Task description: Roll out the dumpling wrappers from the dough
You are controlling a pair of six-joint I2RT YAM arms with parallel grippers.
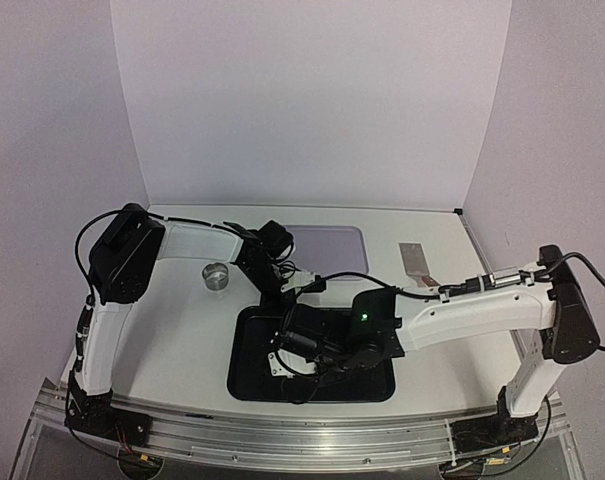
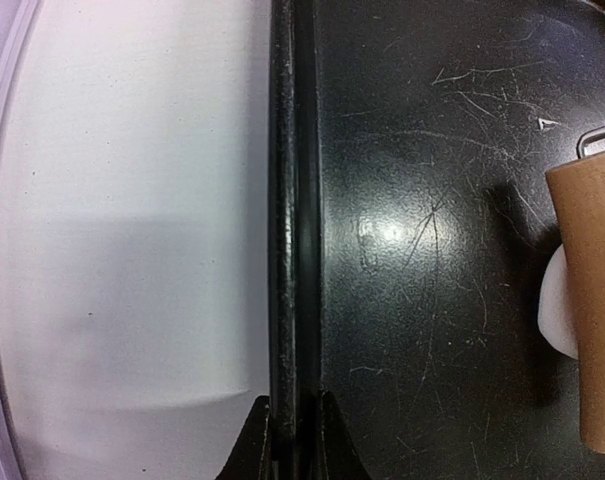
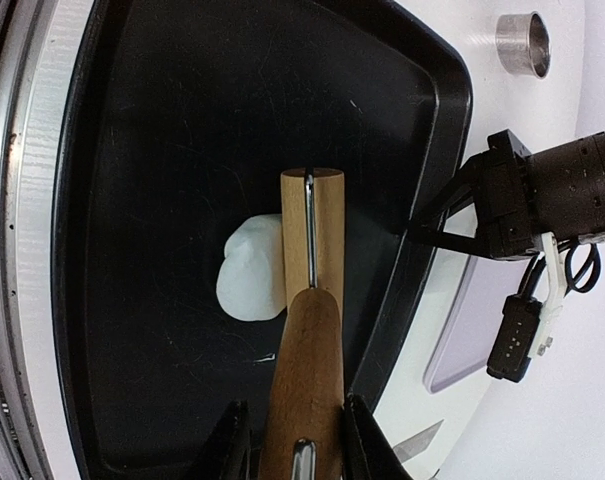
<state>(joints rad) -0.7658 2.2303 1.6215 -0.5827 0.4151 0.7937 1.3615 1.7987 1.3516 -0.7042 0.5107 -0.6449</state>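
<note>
The dough (image 3: 250,272) is a small soft white lump on the floor of the black tray (image 3: 142,150); its edge also shows in the left wrist view (image 2: 554,310). My right gripper (image 3: 294,440) is shut on the handle of a wooden rolling pin (image 3: 304,360), whose roller (image 3: 327,235) lies over the dough's right edge. My left gripper (image 2: 294,432) is shut on the tray's rim (image 2: 287,200). In the top view the left gripper (image 1: 280,292) is at the tray's far edge and the right gripper (image 1: 307,348) is over the tray. No dumpling wrappers are in view.
A small metal ring (image 1: 218,275) stands on the white table left of the tray, also seen in the right wrist view (image 3: 523,42). A purple mat (image 1: 327,245) lies behind the tray. A flat scraper (image 1: 414,260) lies at the back right.
</note>
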